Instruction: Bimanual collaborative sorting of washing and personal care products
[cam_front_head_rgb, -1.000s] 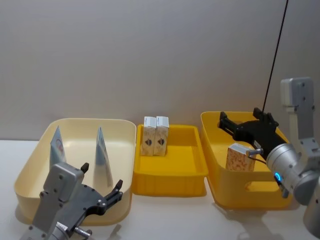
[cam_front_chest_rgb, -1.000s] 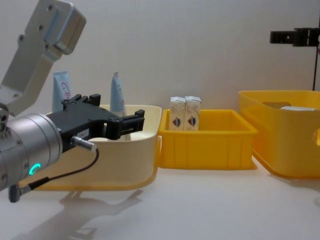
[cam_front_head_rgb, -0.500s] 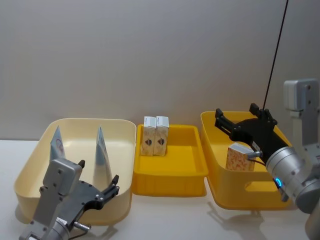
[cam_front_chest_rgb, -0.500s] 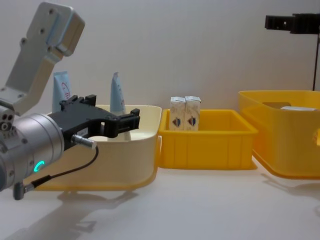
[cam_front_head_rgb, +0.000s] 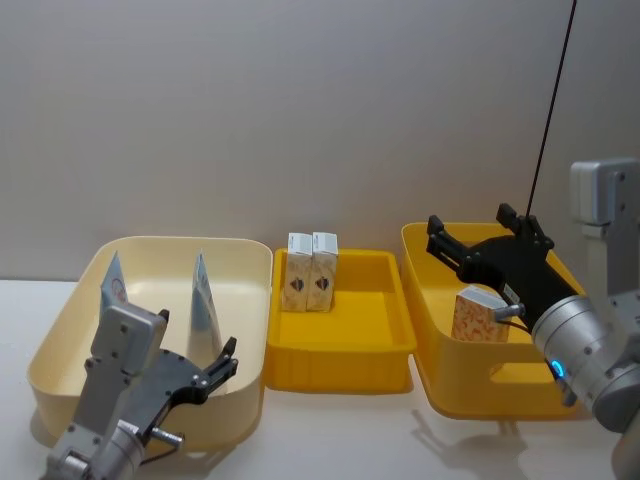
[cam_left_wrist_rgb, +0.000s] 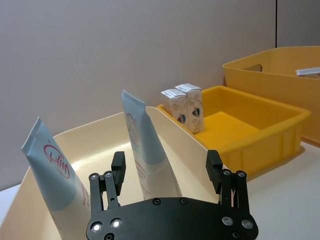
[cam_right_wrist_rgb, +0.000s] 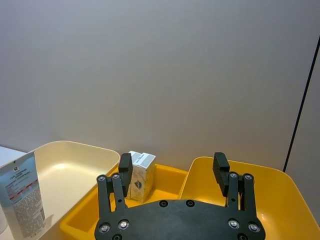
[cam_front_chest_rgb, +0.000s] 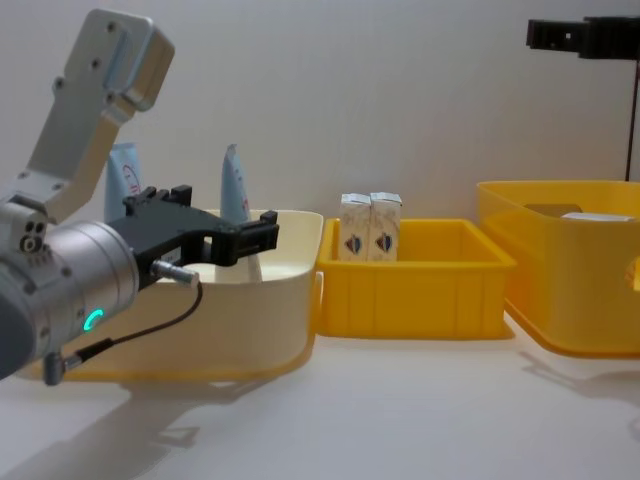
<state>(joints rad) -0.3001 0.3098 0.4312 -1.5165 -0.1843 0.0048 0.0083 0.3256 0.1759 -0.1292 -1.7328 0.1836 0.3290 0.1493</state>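
Two pale-blue tubes (cam_front_head_rgb: 113, 290) (cam_front_head_rgb: 204, 302) stand upright in the cream bin (cam_front_head_rgb: 150, 243) on the left. Two small white cartons (cam_front_head_rgb: 299, 272) (cam_front_head_rgb: 324, 271) stand side by side at the back of the middle yellow tray (cam_front_head_rgb: 340, 352). Another carton (cam_front_head_rgb: 478, 313) sits in the right yellow bin (cam_front_head_rgb: 445, 385). My left gripper (cam_front_head_rgb: 197, 334) hovers open at the cream bin's near rim, with the nearer tube (cam_left_wrist_rgb: 145, 150) just beyond its fingers. My right gripper (cam_front_head_rgb: 478, 228) is open and holds nothing, raised above the right bin and the carton in it.
The three containers stand in a row on a white table, backed by a plain grey wall. A thin black pole (cam_front_head_rgb: 550, 110) rises behind the right bin. Bare tabletop (cam_front_chest_rgb: 400, 400) lies in front of the bins.
My left gripper has edged forward toward the cream bin's rim. My right gripper has lifted slightly higher over the right bin. No product has moved.
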